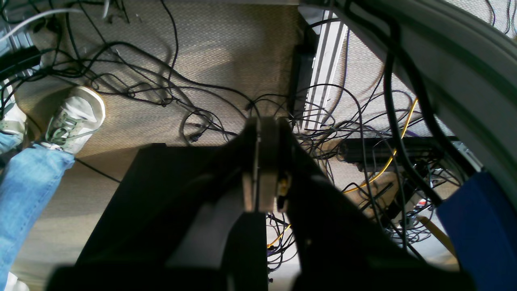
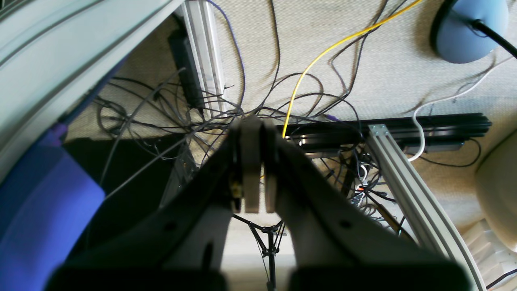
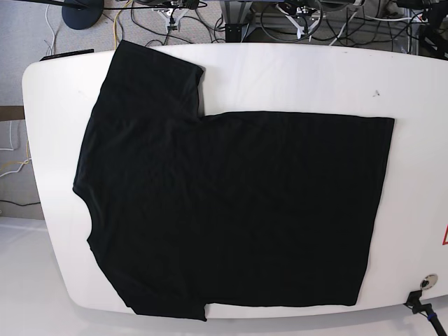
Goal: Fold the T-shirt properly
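Note:
The black T-shirt (image 3: 231, 210) lies spread flat on the white table (image 3: 294, 77) in the base view. Its collar is at the left, the sleeves at the upper left and lower left, and the hem at the right. No print shows on the upward side. Both grippers' tips are at the top edge of the base view. In the left wrist view my left gripper (image 1: 266, 133) is shut and empty, hanging over the floor beside the table. In the right wrist view my right gripper (image 2: 256, 129) is shut and empty, also over the floor. The shirt shows in neither wrist view.
Tangled cables (image 1: 169, 93) cover the carpet under both grippers. A person's jeans leg and white shoe (image 1: 74, 119) stand at the left. The table's grey edge (image 1: 456, 68) and a blue object (image 1: 480, 226) are close by. An aluminium rail (image 2: 404, 182) and a blue lamp base (image 2: 468, 28) sit near the right gripper.

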You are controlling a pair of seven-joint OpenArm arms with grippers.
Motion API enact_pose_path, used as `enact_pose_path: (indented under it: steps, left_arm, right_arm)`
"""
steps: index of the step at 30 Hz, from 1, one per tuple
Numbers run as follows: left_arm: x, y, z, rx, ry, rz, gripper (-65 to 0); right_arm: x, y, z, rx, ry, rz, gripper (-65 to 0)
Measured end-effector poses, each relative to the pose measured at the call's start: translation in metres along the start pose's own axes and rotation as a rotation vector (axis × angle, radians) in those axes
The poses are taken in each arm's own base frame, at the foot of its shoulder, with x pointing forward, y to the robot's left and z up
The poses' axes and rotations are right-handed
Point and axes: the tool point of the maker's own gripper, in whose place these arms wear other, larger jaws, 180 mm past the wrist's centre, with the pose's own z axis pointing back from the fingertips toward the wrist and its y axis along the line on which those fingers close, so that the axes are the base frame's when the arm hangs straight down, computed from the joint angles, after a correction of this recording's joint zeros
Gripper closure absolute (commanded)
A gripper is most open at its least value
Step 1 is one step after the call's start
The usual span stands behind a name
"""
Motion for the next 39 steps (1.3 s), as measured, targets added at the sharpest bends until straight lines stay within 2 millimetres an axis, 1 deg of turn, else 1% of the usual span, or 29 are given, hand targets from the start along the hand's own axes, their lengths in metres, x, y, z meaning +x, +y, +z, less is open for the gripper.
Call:
enact_pose_path:
  steps: [4,9,14,19,21,23,26,28,29,30,31,32,33,34,35,36,37,38,39]
  left_arm:
    - [0.003,-0.001,0.000,-0.001,-0.008,-0.004,0.0]
    - [-0.002,-0.001,0.000,0.001,0.000,-0.004,0.0]
    - [-0.001,-0.001,0.000,0.002,-0.001,-0.003,-0.1]
    - [-0.005,0.000,0.000,0.002,0.006,-0.001,-0.3]
    - [-0.008,0.001,0.000,0.005,0.011,-0.003,-0.2]
    - [-0.012,0.004,0.000,0.008,0.007,-0.003,0.0]
    - [-0.025,0.008,0.000,0.010,0.013,-0.004,-0.2]
    - [-0.031,0.011,0.001,0.003,-0.001,-0.007,-0.4]
    - [-0.037,0.014,0.002,0.006,0.007,-0.010,-0.4]
    - [-0.038,0.015,0.002,0.001,-0.014,-0.015,0.0]
    - [-0.044,0.018,0.003,0.002,-0.004,-0.016,0.0]
    - [-0.044,0.018,0.003,-0.001,-0.008,-0.011,0.0]
    - [-0.034,0.014,0.004,-0.011,-0.043,-0.012,0.0]
    - [-0.030,0.012,0.005,-0.020,-0.053,-0.017,0.0]
    - [-0.021,0.011,0.007,-0.032,-0.089,-0.018,0.0]
    - [-0.020,0.012,0.010,-0.033,-0.097,-0.025,0.0]
    - [-0.013,0.013,0.014,-0.044,-0.149,-0.032,0.0]
    - [-0.010,0.012,0.017,-0.051,-0.169,-0.038,0.0]
    - [-0.010,0.015,0.020,-0.051,-0.178,-0.045,0.0]
  right_arm:
    - [-0.002,0.001,0.000,0.002,0.007,0.005,-0.1]
    - [-0.003,-0.001,0.000,-0.001,0.010,0.008,-0.1]
    - [-0.005,-0.004,0.000,-0.008,0.017,0.009,-0.1]
    - [-0.008,-0.005,0.000,-0.010,0.023,0.010,-0.1]
    - [-0.014,-0.009,0.000,-0.016,0.032,0.010,-0.1]
    - [-0.025,-0.014,0.000,-0.023,0.047,0.012,-0.1]
    - [-0.040,-0.027,0.001,-0.041,0.070,0.017,0.0]
    - [-0.042,-0.035,0.001,-0.048,0.050,0.015,0.0]
    - [-0.047,-0.038,0.002,-0.052,0.060,0.015,0.0]
    - [-0.048,-0.042,0.002,-0.055,0.039,0.014,0.0]
    - [-0.056,-0.050,0.003,-0.062,0.048,0.003,0.0]
    - [-0.057,-0.049,0.003,-0.062,0.052,0.014,0.0]
    - [-0.053,-0.046,0.003,-0.055,0.023,0.017,0.0]
    - [-0.056,-0.041,0.004,-0.047,0.026,0.017,0.0]
    - [-0.056,-0.038,0.004,-0.035,0.007,0.025,0.0]
    - [-0.073,-0.040,0.006,-0.039,0.037,0.026,0.0]
    - [-0.081,-0.045,0.008,-0.045,0.034,0.035,0.0]
    - [-0.086,-0.051,0.010,-0.054,0.030,0.039,0.0]
    - [-0.097,-0.058,0.013,-0.063,0.043,0.044,0.0]
